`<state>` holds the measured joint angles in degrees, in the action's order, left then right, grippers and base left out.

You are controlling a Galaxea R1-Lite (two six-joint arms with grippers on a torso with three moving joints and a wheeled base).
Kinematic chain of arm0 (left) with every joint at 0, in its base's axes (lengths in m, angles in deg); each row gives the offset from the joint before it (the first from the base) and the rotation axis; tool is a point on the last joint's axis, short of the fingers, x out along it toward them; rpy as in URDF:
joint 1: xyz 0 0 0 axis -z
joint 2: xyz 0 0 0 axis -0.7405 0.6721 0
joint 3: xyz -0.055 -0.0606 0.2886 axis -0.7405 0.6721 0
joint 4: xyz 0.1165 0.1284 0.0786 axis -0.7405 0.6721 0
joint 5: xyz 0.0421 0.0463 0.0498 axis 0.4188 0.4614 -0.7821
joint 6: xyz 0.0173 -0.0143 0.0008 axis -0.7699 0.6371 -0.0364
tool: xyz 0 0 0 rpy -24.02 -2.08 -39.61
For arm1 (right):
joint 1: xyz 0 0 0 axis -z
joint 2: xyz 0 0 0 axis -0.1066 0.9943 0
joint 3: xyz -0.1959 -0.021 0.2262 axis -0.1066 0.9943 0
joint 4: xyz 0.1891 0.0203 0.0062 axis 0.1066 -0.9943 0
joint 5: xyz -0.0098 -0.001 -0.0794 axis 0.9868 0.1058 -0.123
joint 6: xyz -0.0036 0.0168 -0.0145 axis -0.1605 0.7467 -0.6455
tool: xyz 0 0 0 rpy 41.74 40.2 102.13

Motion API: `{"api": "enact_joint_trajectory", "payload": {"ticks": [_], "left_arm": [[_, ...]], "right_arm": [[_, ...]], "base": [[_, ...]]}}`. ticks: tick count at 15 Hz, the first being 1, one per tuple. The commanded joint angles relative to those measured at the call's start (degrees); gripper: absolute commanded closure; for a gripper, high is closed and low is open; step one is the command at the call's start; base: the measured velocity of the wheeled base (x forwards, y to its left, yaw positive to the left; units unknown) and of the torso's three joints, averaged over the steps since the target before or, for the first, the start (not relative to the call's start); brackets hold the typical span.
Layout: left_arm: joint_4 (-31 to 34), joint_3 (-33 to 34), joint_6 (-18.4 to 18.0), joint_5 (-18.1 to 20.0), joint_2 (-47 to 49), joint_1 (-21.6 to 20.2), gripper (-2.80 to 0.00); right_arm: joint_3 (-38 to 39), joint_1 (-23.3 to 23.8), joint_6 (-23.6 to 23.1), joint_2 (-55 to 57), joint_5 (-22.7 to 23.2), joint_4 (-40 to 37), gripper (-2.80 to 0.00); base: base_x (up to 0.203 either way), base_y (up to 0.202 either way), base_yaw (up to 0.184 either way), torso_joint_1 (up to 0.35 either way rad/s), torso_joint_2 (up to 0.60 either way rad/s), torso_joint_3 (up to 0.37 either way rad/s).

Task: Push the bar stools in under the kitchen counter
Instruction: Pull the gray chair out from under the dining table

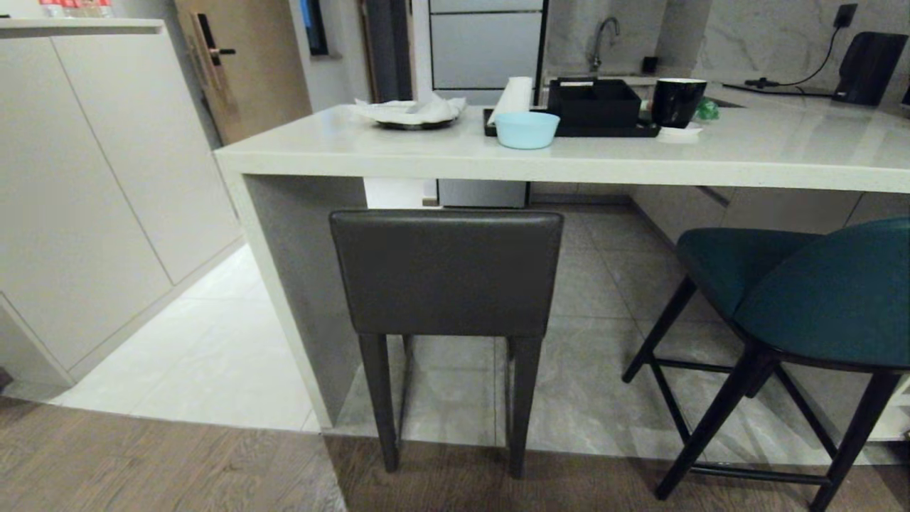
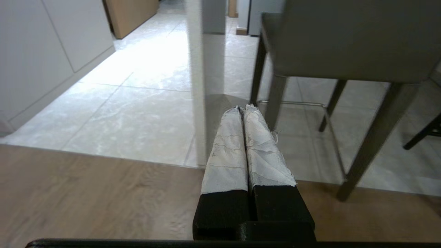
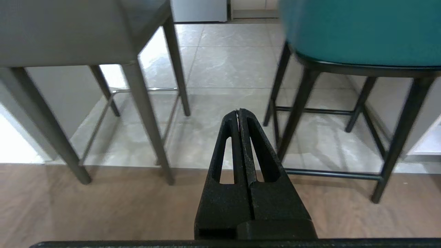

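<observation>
— Two stools stood out from the counter (image 1: pixel 569 153), and neither was tucked in. Going from the left: the grey stool (image 1: pixel 446 274) had its flat back square to the robot, front legs on the tile under the slab's edge and back legs on the wood floor.

— And the hands?

— Both low, pointing forward at the legs, neither one touching anything. The left gripper (image 2: pixel 245 109) had its cloth-wrapped fingers (image 2: pixel 229 148) pressed together with nothing between them. It pointed at the counter's end panel (image 2: pixel 199 86), with the grey stool just off to its right.

— So the left arm was nearer the grey one?

— I'd say so, though it would have to come across to meet the backrest square. The right gripper (image 3: pixel 238 112) was pinched closed too and empty, aimed at the gap between the stools.

— And the teal stool (image 1: pixel 817 291)?

— Furthest right, turned at an angle, seat partly under the slab, nearer the right arm. For both, the push ran straight ahead, away from the robot. The skewed teal one looked likelier to swivel than slide.
</observation>
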<state>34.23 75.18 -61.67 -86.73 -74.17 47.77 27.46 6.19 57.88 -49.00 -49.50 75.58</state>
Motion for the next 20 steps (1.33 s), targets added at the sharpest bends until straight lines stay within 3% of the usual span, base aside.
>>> {"api": "enact_joint_trajectory", "payload": {"ticks": [1, 8, 20], "left_arm": [[0.0, 1.1, 0.0, 0.0, 0.0, 0.0, 0.00], [0.0, 1.1, 0.0, 0.1, 0.0, 0.0, 0.00], [0.0, 1.1, 0.0, 0.1, 0.0, 0.0, 0.00]], "right_arm": [[0.0, 0.0, 0.0, 0.0, 0.0, 0.0, 0.00], [0.0, 0.0, 0.0, 0.0, 0.0, 0.0, 0.00], [0.0, 0.0, 0.0, 0.0, 0.0, 0.0, 0.00]], "base": [[0.000, 0.200, 0.000, 0.002, 0.00, 0.005], [0.000, 0.178, -0.001, 0.002, 0.00, 0.002], [0.000, 0.000, 0.000, 0.000, 0.00, 0.000]]}}
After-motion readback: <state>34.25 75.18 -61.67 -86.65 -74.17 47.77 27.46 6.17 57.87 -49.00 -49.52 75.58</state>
